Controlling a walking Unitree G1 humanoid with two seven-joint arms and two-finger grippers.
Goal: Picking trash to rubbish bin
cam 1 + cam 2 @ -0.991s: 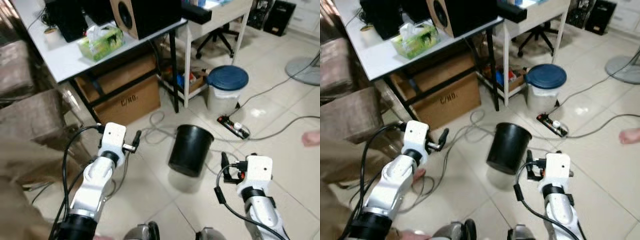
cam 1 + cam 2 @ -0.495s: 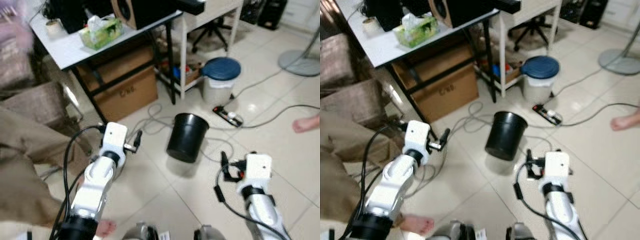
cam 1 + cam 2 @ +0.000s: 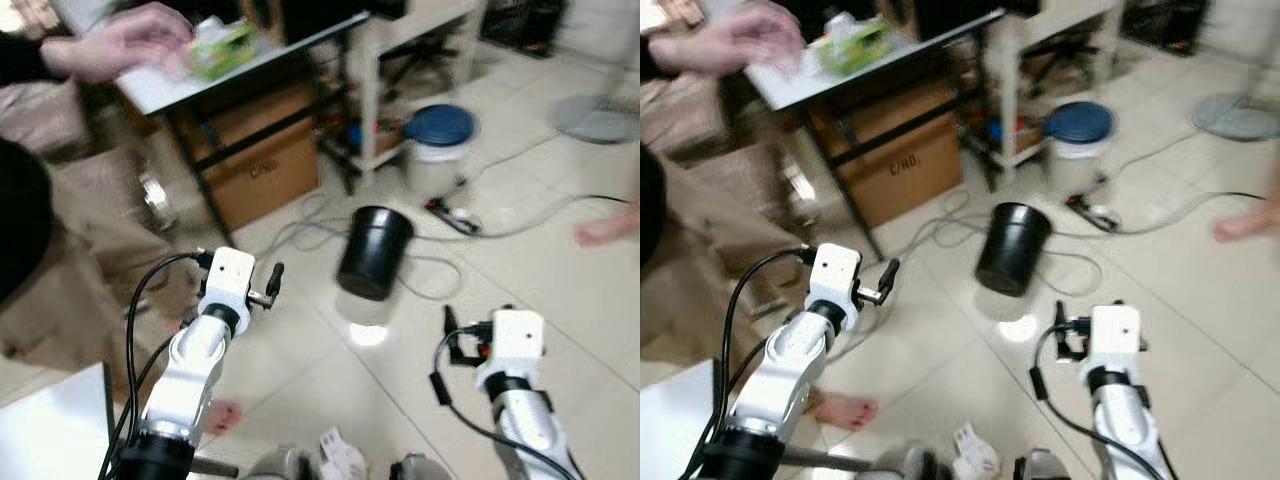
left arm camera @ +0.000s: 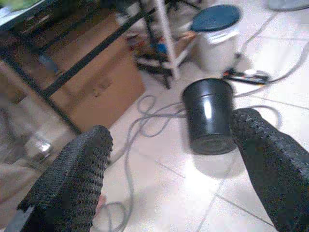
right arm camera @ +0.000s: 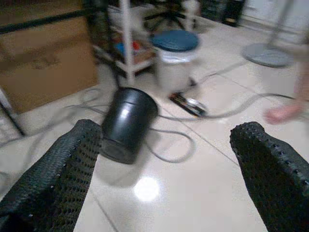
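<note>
The black rubbish bin (image 3: 375, 252) lies on its side on the tiled floor ahead of me, between both arms. A crumpled white piece of trash (image 3: 341, 455) lies on the floor close to my feet. My left gripper (image 3: 271, 283) is held out at the left, open and holding nothing; the left wrist view looks between its fingers (image 4: 72, 179) at the black bin (image 4: 208, 116). My right gripper (image 3: 450, 328) hangs at the right, open and holding nothing, and the black bin (image 5: 126, 124) lies beyond its fingertips (image 5: 275, 174).
A person stands at the left, a hand (image 3: 130, 40) by the tissue box (image 3: 225, 45) on the white desk (image 3: 170, 90), a bare foot (image 3: 215, 415) near my left arm. A blue-lidded bin (image 3: 438, 145), cardboard box (image 3: 265, 175), power strip (image 3: 452, 215) and cables lie beyond.
The camera has pulled back and the view is blurred. A person's hand has come in over the desk, and the white trash and a bare foot now show. Both arms keep their pose.
</note>
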